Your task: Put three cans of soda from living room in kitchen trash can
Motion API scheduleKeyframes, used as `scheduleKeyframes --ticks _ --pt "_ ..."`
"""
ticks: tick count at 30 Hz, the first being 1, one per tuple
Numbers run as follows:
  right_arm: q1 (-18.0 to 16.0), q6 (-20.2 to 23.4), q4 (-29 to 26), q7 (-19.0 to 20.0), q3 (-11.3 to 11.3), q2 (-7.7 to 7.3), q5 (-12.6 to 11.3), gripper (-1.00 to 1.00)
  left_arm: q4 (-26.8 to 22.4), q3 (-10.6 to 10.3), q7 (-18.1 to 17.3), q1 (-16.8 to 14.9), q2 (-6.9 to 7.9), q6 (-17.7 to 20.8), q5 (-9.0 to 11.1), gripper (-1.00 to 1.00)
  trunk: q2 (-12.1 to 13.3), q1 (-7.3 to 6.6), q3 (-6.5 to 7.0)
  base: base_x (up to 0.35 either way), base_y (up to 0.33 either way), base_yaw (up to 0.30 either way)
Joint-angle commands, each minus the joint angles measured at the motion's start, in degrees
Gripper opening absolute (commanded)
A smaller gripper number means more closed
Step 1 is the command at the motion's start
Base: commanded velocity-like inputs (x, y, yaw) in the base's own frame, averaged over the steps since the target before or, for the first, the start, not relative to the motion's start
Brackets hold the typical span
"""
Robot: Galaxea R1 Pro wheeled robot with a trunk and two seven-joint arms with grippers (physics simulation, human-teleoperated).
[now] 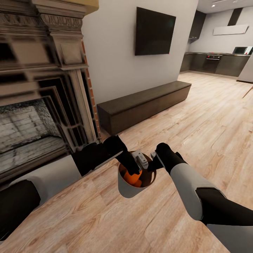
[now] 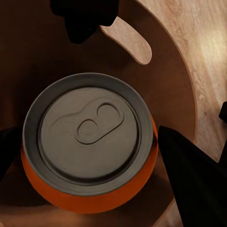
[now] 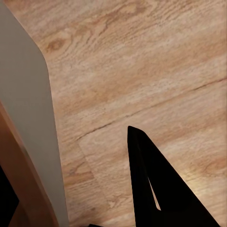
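Left arm (image 1: 52,175): reaches in from the lower left, grey upper segment, black forearm, wrist bent downward. Left gripper (image 1: 134,169) points down into the tash can (image 1: 127,188); in the left wrist view its dark fingers (image 2: 189,175) sit on either side of a can of soda (image 2: 90,146), jaws spread, contact not confirmable.

Right arm (image 1: 200,196): enters from the lower right, elbow bent, black wrist angled toward the bin rim. Right gripper (image 1: 153,162) at the rim; one finger (image 3: 156,189) visible outside the wall, jaw state unclear.
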Motion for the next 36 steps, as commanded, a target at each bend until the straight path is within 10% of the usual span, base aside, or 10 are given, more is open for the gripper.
scheduleKeyframes --ticks 1,11,27,28,36 --pt "-0.03 0.16 0.00 0.14 -0.21 -0.01 -1.54 -1.00 0.00 -0.05 0.17 0.04 0.01 0.02 -0.13 -1.00 0.00 0.00 0.01 0.000 0.000 0.000" --pt "-0.02 0.16 0.00 0.13 -0.21 0.02 -1.54 -1.00 3.91 -1.20 0.33 0.06 -0.07 0.02 -0.17 -1.00 0.00 0.00 0.01 0.000 0.000 0.000" --pt "-0.02 0.16 0.09 0.14 -0.21 0.26 -1.54 -1.00 4.29 -1.38 0.70 3.05 -0.44 0.02 -6.24 -1.00 0.00 0.00 0.01 0.000 0.000 0.000" --pt "-0.02 0.16 0.09 0.12 -0.21 0.27 -1.54 -1.00 4.29 -1.38 0.70 3.06 -0.44 0.02 -6.29 1.00 0.00 0.00 0.01 0.000 0.000 0.000" --pt "0.02 0.16 0.09 0.12 -0.21 0.28 -1.54 -1.00 4.28 -1.38 0.70 3.09 -0.43 0.02 -6.36 1.00 0.00 0.00 0.01 0.000 0.000 0.000"
